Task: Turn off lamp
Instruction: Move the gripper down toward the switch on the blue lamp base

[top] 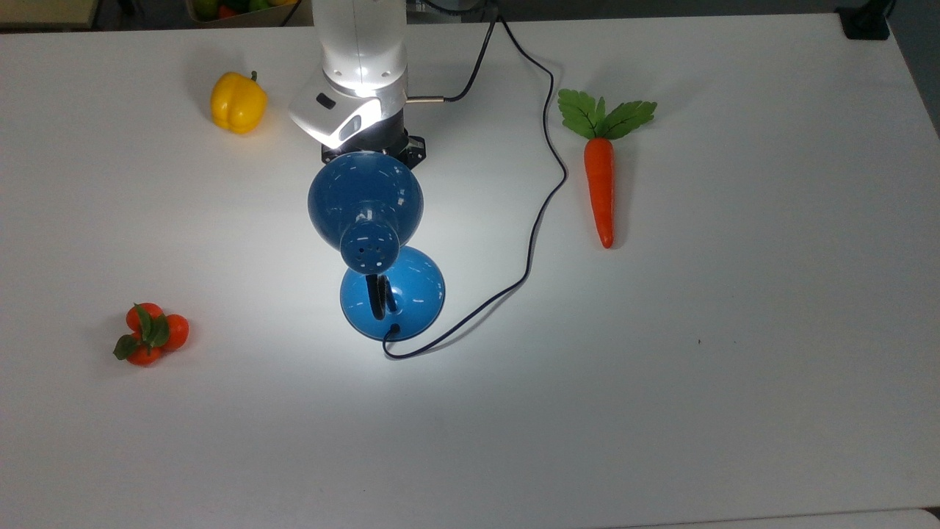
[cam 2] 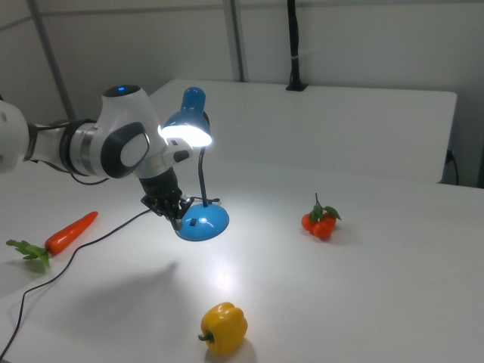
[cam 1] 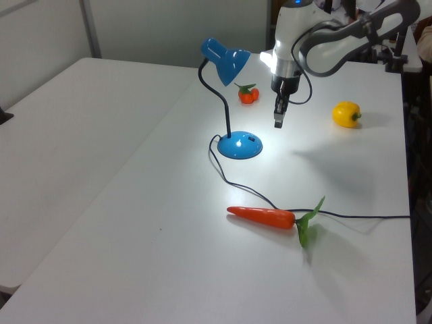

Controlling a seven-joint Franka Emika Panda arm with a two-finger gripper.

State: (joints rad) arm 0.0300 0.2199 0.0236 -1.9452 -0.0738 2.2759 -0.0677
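The blue lamp is lit and casts a bright pool on the white table [top: 734,367]. Its dome shade [top: 365,195] leans over the round base [top: 404,294], and a black neck joins them. A thin dark cord [top: 542,198] runs from the base to the top view's upper edge. In the left view my gripper [cam 1: 277,122] points down, shut with nothing in it, hanging just right of the base [cam 1: 239,146] and below the shade [cam 1: 226,59]. In the right view the gripper [cam 2: 177,220] sits close to the left rim of the base [cam 2: 204,221]. In the top view the shade hides the fingertips.
A carrot [top: 600,184] with green leaves lies to the right of the cord in the top view. A yellow pepper [top: 238,101] sits at the top view's upper left, beside my arm [top: 360,51]. A tomato cluster [top: 150,334] lies at the top view's lower left.
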